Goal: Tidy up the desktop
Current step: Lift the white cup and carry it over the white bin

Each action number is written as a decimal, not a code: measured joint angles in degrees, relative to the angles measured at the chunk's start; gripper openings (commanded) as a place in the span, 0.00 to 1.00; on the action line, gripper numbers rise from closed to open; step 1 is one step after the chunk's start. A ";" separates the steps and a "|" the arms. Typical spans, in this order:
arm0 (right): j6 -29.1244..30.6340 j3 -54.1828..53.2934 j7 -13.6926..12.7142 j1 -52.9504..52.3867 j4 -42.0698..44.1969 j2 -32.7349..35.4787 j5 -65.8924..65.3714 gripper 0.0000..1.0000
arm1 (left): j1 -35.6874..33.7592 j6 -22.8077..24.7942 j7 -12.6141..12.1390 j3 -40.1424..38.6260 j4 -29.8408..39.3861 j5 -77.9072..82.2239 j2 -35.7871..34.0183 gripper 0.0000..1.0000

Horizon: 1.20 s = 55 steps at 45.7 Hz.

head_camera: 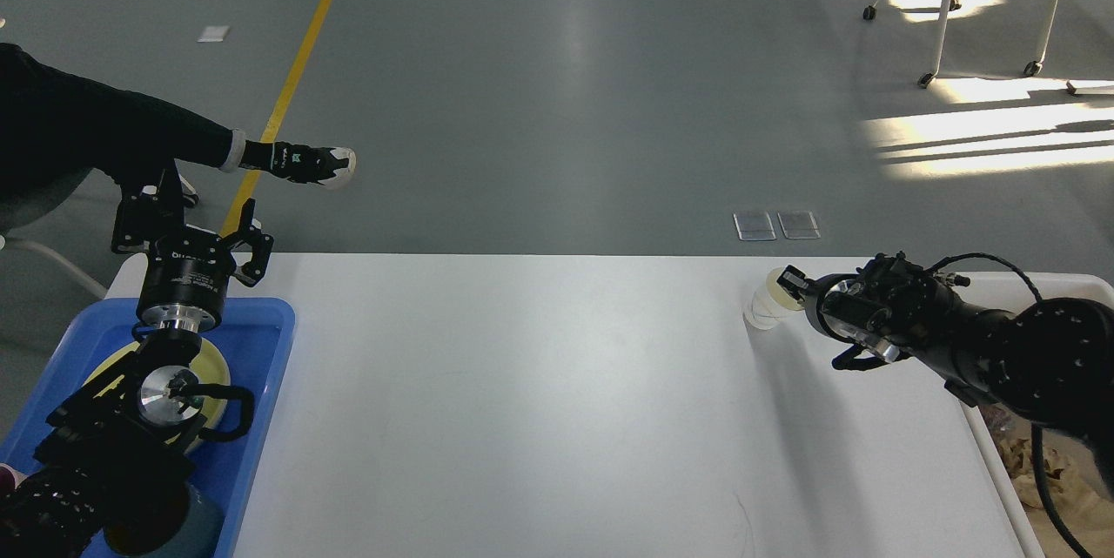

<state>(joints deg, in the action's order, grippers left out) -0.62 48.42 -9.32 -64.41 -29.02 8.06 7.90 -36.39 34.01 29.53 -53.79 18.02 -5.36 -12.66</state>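
Observation:
The white desktop (540, 384) fills the lower view. A white paper cup (764, 307) stands tilted near its far right edge, its mouth leaning toward my right gripper (815, 320). That gripper's fingers are closing on the cup's rim. My left gripper (191, 229) is open and empty above the far edge of the blue tray (265, 340).
The blue tray at the left holds a yellow plate (216, 364) and a dark teal cup (193, 530), mostly hidden by my left arm. A cream bin (992, 445) with crumpled paper (1036, 471) stands at the right edge. A person's leg and shoe (309, 164) reach in beyond the table.

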 measured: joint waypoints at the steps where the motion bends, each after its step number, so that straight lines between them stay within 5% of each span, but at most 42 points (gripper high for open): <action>1: 0.08 0.15 0.00 -0.50 -0.94 0.40 -0.04 0.00 | 0.00 0.00 0.00 0.00 0.00 0.00 0.00 0.97; 15: 1.56 1.51 0.36 -18.89 -25.16 16.27 -1.30 0.00 | 0.00 0.00 0.00 0.00 0.00 0.00 0.00 0.97; 24: 12.34 3.28 0.52 -34.23 -31.37 23.36 -2.00 0.00 | 0.00 0.00 0.00 0.00 0.00 0.00 0.00 0.97; 33: 21.02 3.97 0.46 -45.13 -31.78 27.35 -1.94 0.00 | 0.00 0.00 0.00 0.00 0.00 0.00 0.00 0.97; 40: 22.26 4.30 0.40 -46.86 -31.03 28.71 -1.95 0.00 | 0.00 0.00 0.00 0.00 0.00 0.00 0.00 0.97; 55: 14.10 3.30 0.34 -24.73 -12.65 31.13 -1.90 0.00 | 0.00 0.00 0.00 0.00 0.00 0.00 0.00 0.97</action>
<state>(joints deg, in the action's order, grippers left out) 13.48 51.72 -8.98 -89.14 -41.67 39.19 6.00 -36.39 34.01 29.53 -53.79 18.02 -5.36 -12.66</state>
